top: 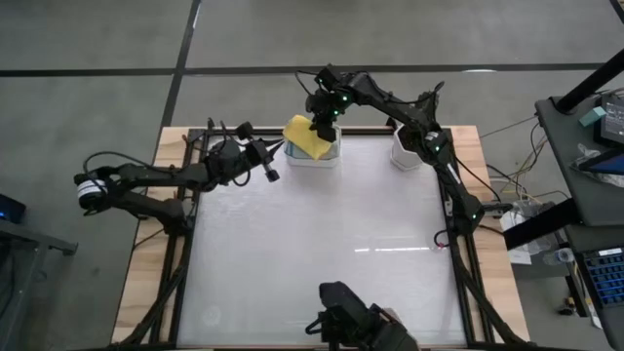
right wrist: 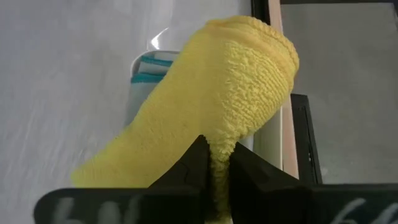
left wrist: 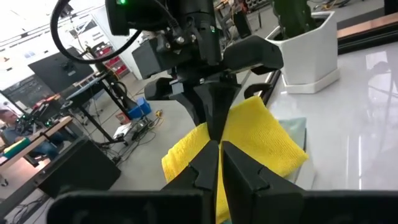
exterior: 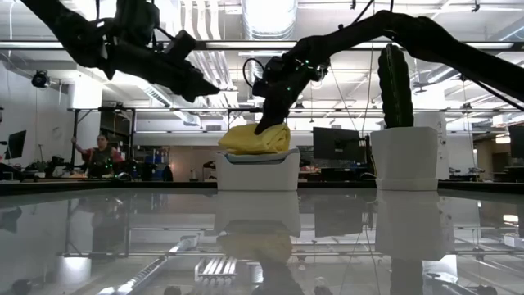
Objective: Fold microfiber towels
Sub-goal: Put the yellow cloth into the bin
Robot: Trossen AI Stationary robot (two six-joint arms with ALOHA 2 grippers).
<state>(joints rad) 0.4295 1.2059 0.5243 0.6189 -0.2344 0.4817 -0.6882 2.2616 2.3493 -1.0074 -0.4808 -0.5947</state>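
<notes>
We see the white table with a white tub at its far edge, the yellow towel lying on top of the tub, pinched by the right gripper, while beside it the left gripper hangs pressed together

Right arm stretched forward, right gripper pointing down, fingers nearly together pinching cloth, left arm raised, left gripper alongside, fingers closed, empty.

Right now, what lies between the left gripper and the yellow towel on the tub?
Nothing: in the high view the left gripper hangs beside the tub, with only bare table before the yellow towel, which the right gripper pinches.
</notes>
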